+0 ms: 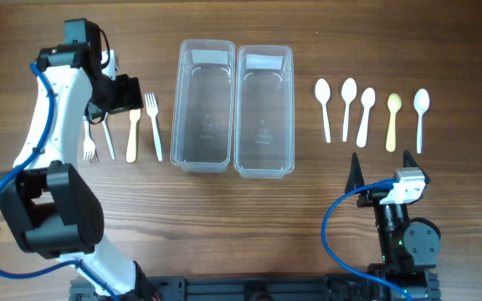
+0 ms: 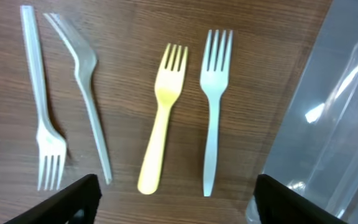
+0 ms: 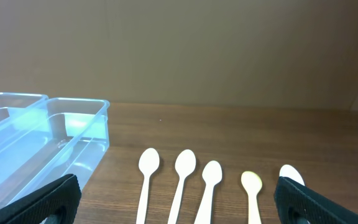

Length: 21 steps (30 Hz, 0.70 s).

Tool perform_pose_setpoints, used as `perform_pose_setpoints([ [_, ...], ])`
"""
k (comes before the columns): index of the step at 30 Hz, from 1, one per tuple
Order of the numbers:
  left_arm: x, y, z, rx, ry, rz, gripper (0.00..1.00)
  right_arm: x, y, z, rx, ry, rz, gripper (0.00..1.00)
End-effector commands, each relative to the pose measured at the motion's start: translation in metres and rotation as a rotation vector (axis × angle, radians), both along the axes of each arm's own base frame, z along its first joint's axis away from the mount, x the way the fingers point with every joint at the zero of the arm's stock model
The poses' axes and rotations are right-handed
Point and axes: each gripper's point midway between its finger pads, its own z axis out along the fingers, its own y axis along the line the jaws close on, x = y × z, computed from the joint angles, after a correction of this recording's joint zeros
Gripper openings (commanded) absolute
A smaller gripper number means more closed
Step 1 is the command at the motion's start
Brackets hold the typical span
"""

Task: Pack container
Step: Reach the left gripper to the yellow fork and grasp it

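Two empty clear plastic containers point(image 1: 203, 104) point(image 1: 264, 109) stand side by side at the table's middle. Several plastic forks lie to their left, among them a yellow fork point(image 1: 132, 138) and a white fork point(image 1: 154, 121). My left gripper point(image 1: 124, 94) hovers open above the forks' far ends. The left wrist view shows it open point(image 2: 179, 205) over the yellow fork point(image 2: 163, 112), the white fork point(image 2: 215, 106), a clear bent fork point(image 2: 86, 106) and another white fork point(image 2: 42, 124). My right gripper point(image 1: 383, 167) is open and empty, just in front of the row of spoons.
Several spoons lie right of the containers, white ones point(image 1: 348, 100) and one yellow spoon point(image 1: 393, 121); they also show in the right wrist view point(image 3: 182, 171). The left container's wall point(image 2: 334, 124) is close to the right of the forks.
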Motion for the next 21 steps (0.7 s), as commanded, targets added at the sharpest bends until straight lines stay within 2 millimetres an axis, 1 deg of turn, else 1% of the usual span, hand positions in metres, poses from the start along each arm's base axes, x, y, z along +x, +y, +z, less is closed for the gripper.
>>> perform_pose_setpoints([
  [1, 0.011, -0.014, -0.010, -0.069, -0.011, -0.050, 0.80, 0.000, 0.002, 0.002, -0.002, -0.008, 0.013, 1.00],
  [4, 0.016, -0.014, -0.020, -0.074, -0.006, -0.053, 0.78, 0.000, 0.002, 0.002, -0.002, -0.008, 0.013, 1.00],
  [6, 0.015, -0.014, -0.030, -0.065, 0.017, -0.098, 0.72, 0.000, 0.002, 0.002, -0.002, -0.008, 0.013, 1.00],
  [7, 0.015, -0.011, -0.035, -0.051, 0.027, -0.105, 0.70, 0.000, 0.002, 0.002, -0.002, -0.008, 0.013, 1.00],
  [10, 0.016, -0.003, -0.053, -0.011, 0.064, -0.098, 0.70, 0.000, 0.002, 0.002, -0.002, -0.008, 0.013, 1.00],
  [14, 0.020, 0.000, -0.076, 0.004, 0.091, -0.113, 0.71, 0.000, 0.002, 0.002, -0.002, -0.008, 0.013, 1.00],
  [18, 0.016, 0.000, -0.100, 0.000, 0.146, -0.113, 0.73, 0.000, 0.002, 0.002, -0.002, -0.008, 0.013, 1.00],
  [21, 0.014, 0.003, -0.113, 0.015, 0.172, -0.120, 0.73, 0.000, 0.002, 0.002, -0.002, -0.008, 0.013, 1.00],
])
